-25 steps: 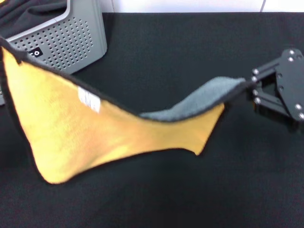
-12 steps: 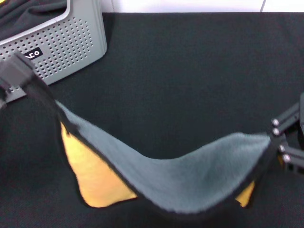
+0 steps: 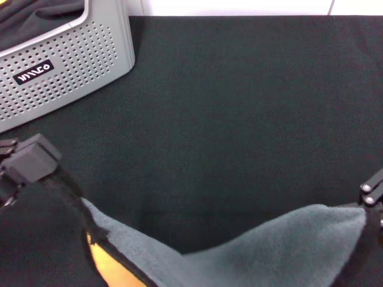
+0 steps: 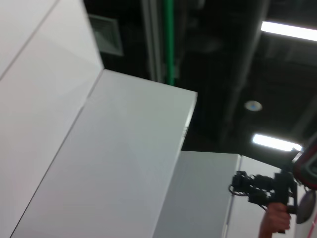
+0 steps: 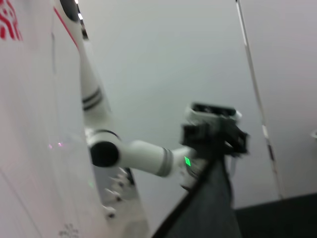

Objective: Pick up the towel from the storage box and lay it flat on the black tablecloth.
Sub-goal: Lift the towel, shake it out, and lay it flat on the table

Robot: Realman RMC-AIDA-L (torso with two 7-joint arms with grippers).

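Observation:
The towel (image 3: 263, 248) hangs stretched between my two grippers over the near part of the black tablecloth (image 3: 239, 101), grey face up. A strip of its orange face (image 3: 111, 269) shows below the left edge. My left gripper (image 3: 45, 170) is shut on the towel's left corner at the near left. At the right border, my right gripper (image 3: 368, 200) is shut on the other corner. The towel's lower part runs out of view. The right wrist view shows the left gripper (image 5: 214, 134) farther off, with the towel (image 5: 210, 208) hanging from it.
The light grey storage box (image 3: 72, 60) stands at the far left on the tablecloth, with a plain black cloth (image 3: 36, 12) inside. A white wall edge (image 3: 239, 7) runs behind the table. Bare tablecloth stretches from the box to the right side.
Both grippers have drawn toward the near edge of the head view, carrying the towel. It turned from orange face showing to grey face up. The box's label is now uncovered.

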